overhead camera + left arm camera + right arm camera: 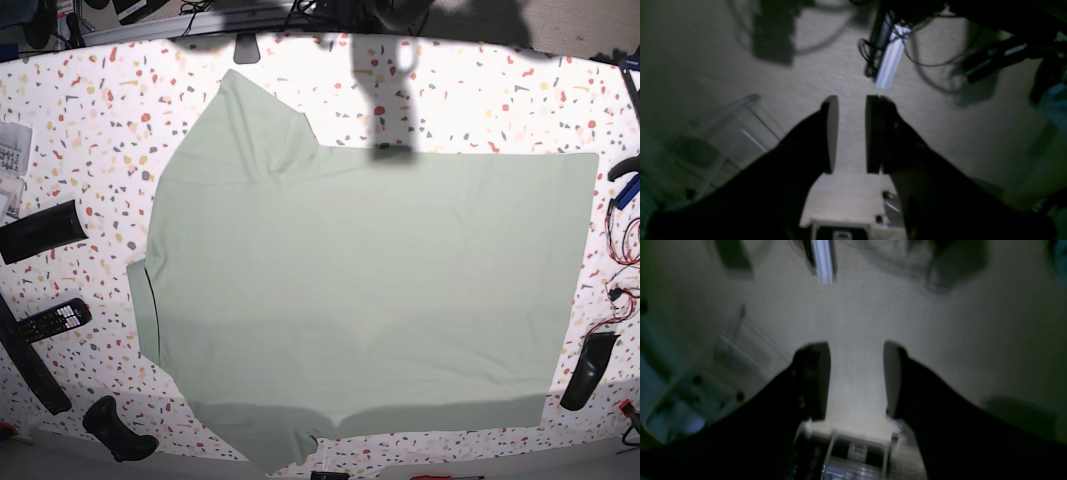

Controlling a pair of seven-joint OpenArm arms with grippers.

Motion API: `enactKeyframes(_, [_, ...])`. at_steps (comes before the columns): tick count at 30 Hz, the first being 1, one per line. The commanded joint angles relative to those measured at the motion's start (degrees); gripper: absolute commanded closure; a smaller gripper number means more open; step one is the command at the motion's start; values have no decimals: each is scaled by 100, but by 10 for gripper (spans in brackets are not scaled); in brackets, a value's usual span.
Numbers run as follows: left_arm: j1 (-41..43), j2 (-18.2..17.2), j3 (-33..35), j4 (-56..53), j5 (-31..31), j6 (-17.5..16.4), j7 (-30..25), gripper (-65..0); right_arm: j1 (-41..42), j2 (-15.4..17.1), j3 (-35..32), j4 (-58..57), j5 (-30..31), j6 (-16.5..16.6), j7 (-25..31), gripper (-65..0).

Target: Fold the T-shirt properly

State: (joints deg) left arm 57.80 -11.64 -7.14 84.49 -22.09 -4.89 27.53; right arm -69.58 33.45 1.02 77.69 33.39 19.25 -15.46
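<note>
Shirt lies flat on the speckled table.
T-shirt (370, 290) is spread wide. Left gripper (851, 133) and right gripper (857, 380) hang spread apart, holding nothing. Grab both sleeve corners together, then fold evenly.

A remote control (45, 321) lies on the speckled table (480, 90), left side, near a black case (40, 230)

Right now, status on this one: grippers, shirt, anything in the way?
Left gripper open, empty. Right gripper open, empty. T-shirt spread flat on table, unfolded. Remote beside it, clear of cloth.
</note>
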Motion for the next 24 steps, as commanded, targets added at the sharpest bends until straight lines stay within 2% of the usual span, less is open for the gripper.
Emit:
enactKeyframes(1, [245,-52,-4,304,-9,-24,0,-124,-326,66,247,271,50,144,-26,-260])
enactKeyframes(5, [739,-177,-4,1292,-7,-26,140,-125,-542,57,1128,1381,76,566,-122,-260])
enactKeyframes(7, [879,-208,-46,1661,11,-26,275,-125,-542,37,1467,1720,269,896,-793,-260])
enactKeyframes(10, [951,-205,-267,2031,9,-26,258,-125,-542,37,1893,2133,789,1215,-1161,-260])
enactKeyframes(14, [881,-205,-800,2310,4,-24,240,-125,-542,37,2347,2527,905,1451,-874,-260])
enactKeyframes(16, [868,-205,-1067,2490,-13,-24,238,-125,-542,55,2608,2697,874,1515,-393,-260])
enactKeyframes(18, [868,-205,-1279,2699,-11,-26,240,-125,-542,72,2898,2852,734,1851,15,-260])
enactKeyframes(19, [868,-205,-1357,2820,-11,-26,240,-125,-542,76,3064,2924,682,2041,50,-260])
enactKeyframes(24, [868,-205,-1499,3421,-9,-31,186,-125,-284,83,3757,3235,739,2075,2,-260])
